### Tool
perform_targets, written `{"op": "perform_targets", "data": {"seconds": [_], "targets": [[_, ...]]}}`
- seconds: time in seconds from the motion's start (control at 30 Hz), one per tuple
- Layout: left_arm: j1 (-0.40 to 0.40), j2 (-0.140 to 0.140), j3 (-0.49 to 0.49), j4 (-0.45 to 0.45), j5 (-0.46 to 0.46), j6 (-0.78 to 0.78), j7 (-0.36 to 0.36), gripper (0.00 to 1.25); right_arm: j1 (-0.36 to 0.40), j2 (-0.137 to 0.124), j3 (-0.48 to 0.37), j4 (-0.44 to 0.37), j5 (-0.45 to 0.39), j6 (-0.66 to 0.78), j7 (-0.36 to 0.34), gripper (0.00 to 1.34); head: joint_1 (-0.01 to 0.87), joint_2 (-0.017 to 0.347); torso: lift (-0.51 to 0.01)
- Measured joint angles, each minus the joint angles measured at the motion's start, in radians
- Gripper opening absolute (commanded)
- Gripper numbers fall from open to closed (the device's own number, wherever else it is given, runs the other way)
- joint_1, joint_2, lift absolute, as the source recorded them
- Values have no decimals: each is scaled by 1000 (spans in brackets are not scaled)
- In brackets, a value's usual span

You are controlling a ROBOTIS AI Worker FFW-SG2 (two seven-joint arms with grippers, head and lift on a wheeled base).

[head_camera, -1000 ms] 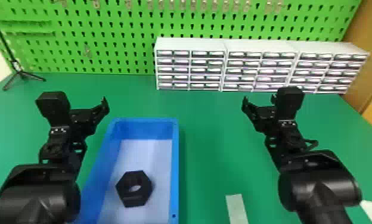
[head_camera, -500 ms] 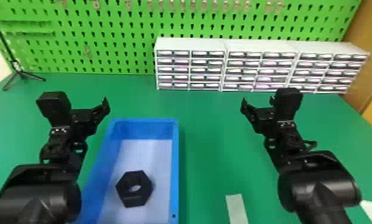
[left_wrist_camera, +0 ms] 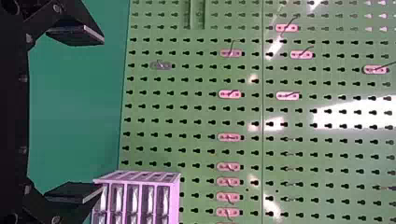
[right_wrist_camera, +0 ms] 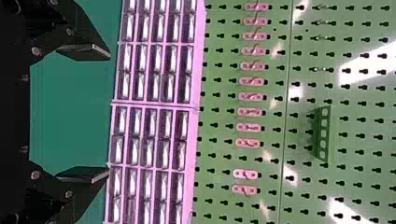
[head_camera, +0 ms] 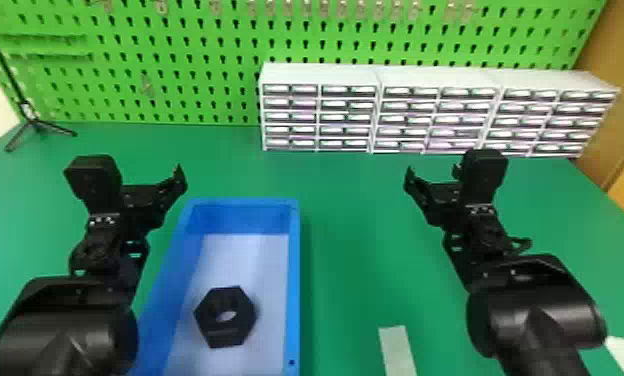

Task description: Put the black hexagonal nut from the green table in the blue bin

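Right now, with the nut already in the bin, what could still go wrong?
The left gripper hangs close to the far left corner of the bin, so a careless swing might knock it. The nut lies loose inside, so such a bump could slide it around. The left gripper and the right gripper are both open and empty; reaching in again could needlessly lift the nut back out.
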Motion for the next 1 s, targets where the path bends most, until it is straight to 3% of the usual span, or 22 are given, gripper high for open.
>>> {"op": "perform_targets", "data": {"seconds": [1.0], "targets": [[12,0,5,-4,20,0,3,1085,-3,-3,0,0,-5,4,0,940,683,28,-96]]}}
